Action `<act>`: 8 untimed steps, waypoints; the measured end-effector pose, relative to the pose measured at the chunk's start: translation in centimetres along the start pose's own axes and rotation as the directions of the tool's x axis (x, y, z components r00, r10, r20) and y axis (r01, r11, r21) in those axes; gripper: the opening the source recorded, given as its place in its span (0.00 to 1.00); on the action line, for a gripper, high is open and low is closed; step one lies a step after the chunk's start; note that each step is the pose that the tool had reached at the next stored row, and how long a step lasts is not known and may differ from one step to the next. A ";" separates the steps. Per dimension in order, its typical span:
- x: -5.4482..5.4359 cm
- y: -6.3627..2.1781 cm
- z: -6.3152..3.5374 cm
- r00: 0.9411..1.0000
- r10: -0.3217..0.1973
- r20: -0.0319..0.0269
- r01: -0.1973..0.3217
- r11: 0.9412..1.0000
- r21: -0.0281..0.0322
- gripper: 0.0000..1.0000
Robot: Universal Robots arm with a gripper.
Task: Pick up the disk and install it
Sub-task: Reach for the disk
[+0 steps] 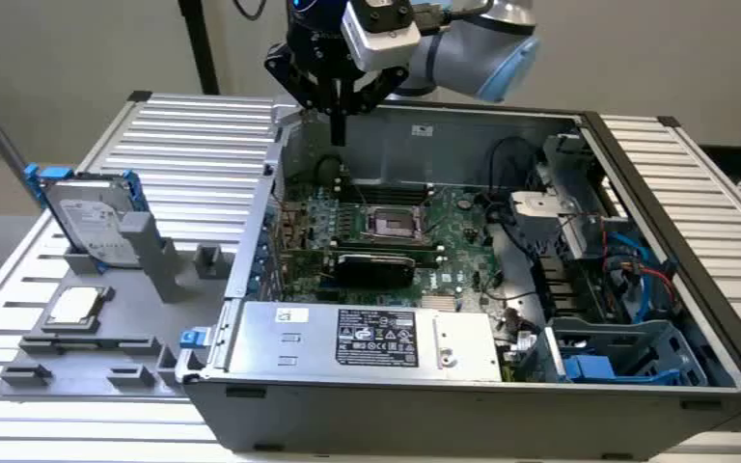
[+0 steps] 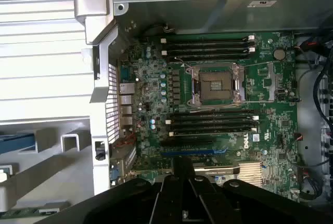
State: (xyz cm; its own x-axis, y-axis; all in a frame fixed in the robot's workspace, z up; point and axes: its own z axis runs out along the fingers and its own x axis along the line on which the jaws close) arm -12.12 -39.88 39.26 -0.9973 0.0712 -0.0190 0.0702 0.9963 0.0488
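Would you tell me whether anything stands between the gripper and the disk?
Only the case's side wall, lower than the gripper, lies between. The disk stands upright in its grey holder on the exterior view's left.

We are looking at a slatted silver table point(image 1: 190, 125) spreading across the frame. 2 things are resting directly on it: a grey fixture plate point(image 1: 126, 323) is lying at the lower left, and an open computer case point(image 1: 474, 415) is sitting across the centre and right, just beside the plate.
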 end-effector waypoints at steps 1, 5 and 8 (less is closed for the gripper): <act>0.0 0.00 0.00 1.000 0.000 0.000 0.000 1.000 0.000 0.11; 0.0 0.00 0.00 1.000 0.000 0.000 0.000 1.000 0.000 0.11; 0.0 0.00 0.00 1.000 0.000 0.000 0.000 1.000 0.000 0.11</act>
State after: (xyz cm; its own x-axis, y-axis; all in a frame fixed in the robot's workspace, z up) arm -12.12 -39.88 39.26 -0.9973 0.0711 -0.0190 0.0701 0.9963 0.0487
